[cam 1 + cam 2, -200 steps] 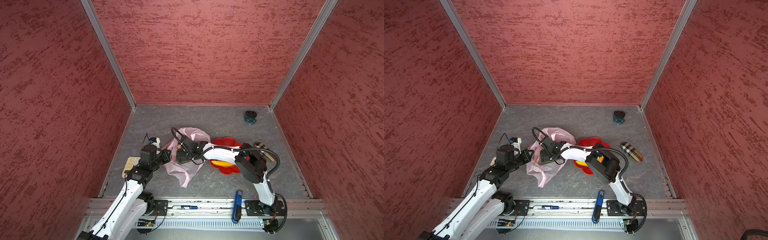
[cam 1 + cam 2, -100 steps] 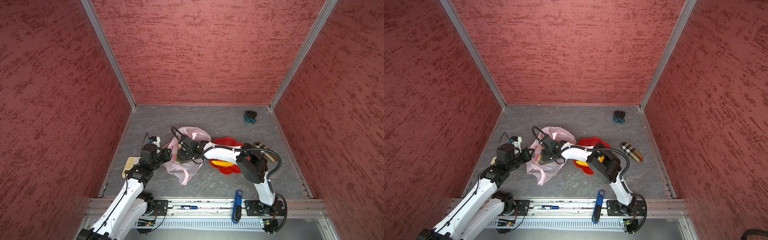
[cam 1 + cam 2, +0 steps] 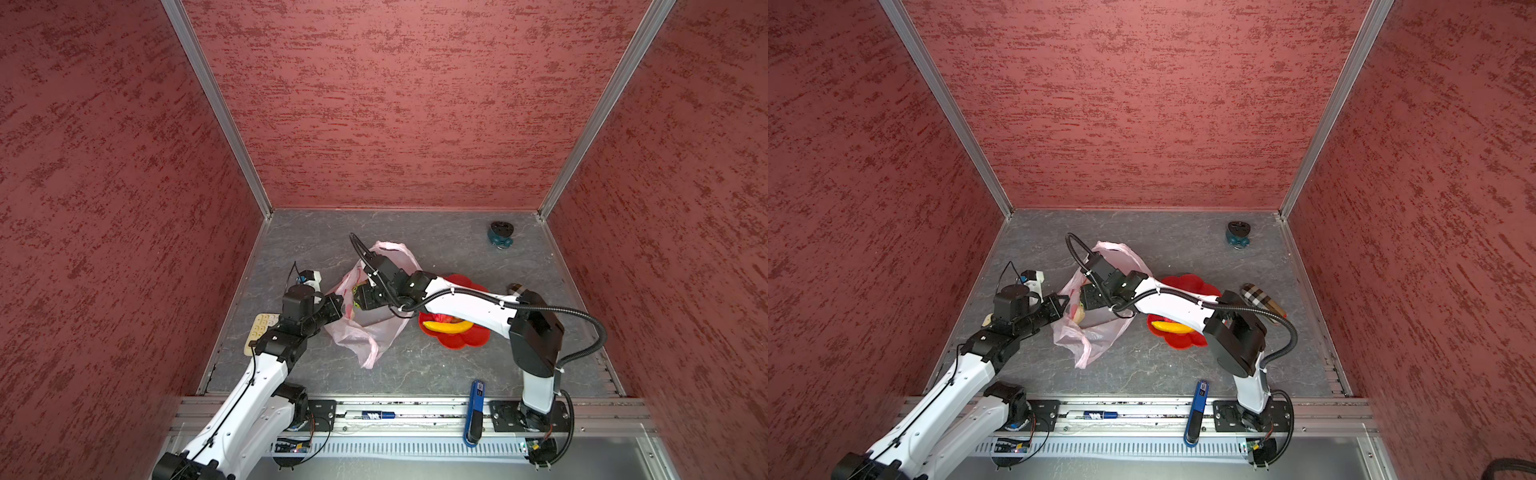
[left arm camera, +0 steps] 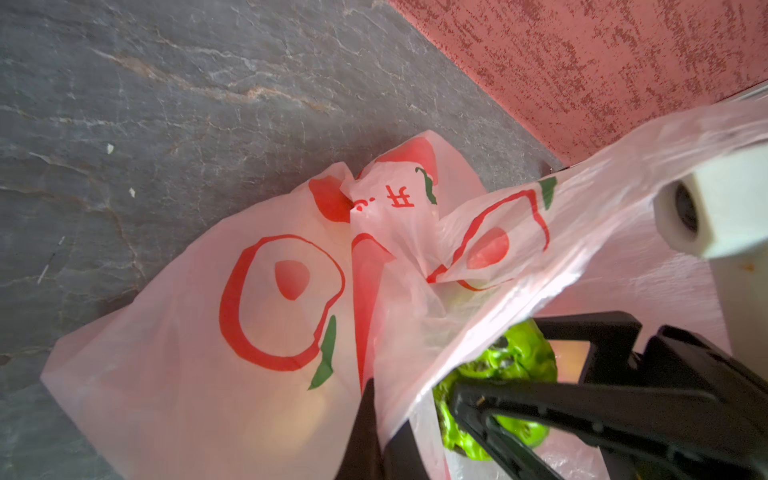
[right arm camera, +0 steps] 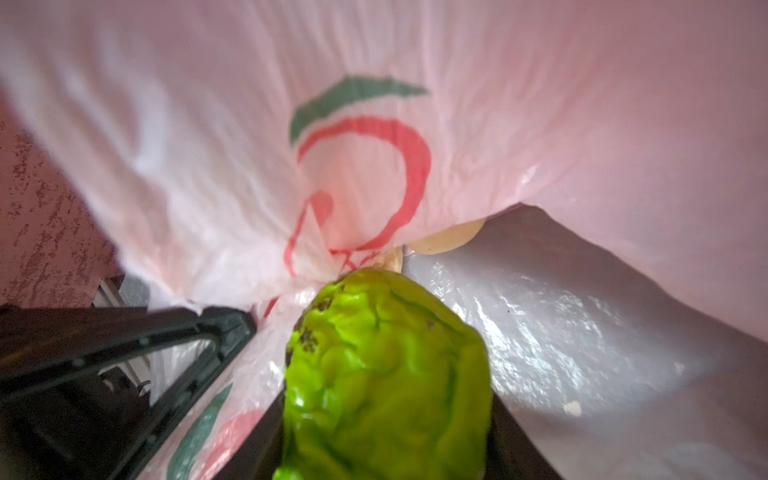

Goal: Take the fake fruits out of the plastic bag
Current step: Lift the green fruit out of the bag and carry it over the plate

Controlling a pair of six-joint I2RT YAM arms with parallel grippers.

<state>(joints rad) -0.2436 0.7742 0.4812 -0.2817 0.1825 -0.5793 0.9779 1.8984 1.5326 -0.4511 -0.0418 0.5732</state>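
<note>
Gripping the bumpy green fruit (image 5: 386,374) inside the plastic bag (image 3: 374,336): the right gripper (image 3: 360,296) is reached into the bag mouth. Its fingers pinch the fruit from both sides, and the fruit is not lifted out yet. Change from a second ago: those fingers have drawn in onto the fruit. Both arms otherwise sit about where they were in both top views. So the grasp looks made, and next is pulling it clear, likely toward the red dish (image 3: 469,343). On the other side the left gripper (image 3: 338,306) has its fingers pressed together on the bag rim, holding the mouth open. One beige fruit (image 5: 451,239) shows deeper in the bag. The banana (image 3: 446,327) already lies on the dish, just beside the bag. Fruit remains inside, so the task looks partway done.
</note>
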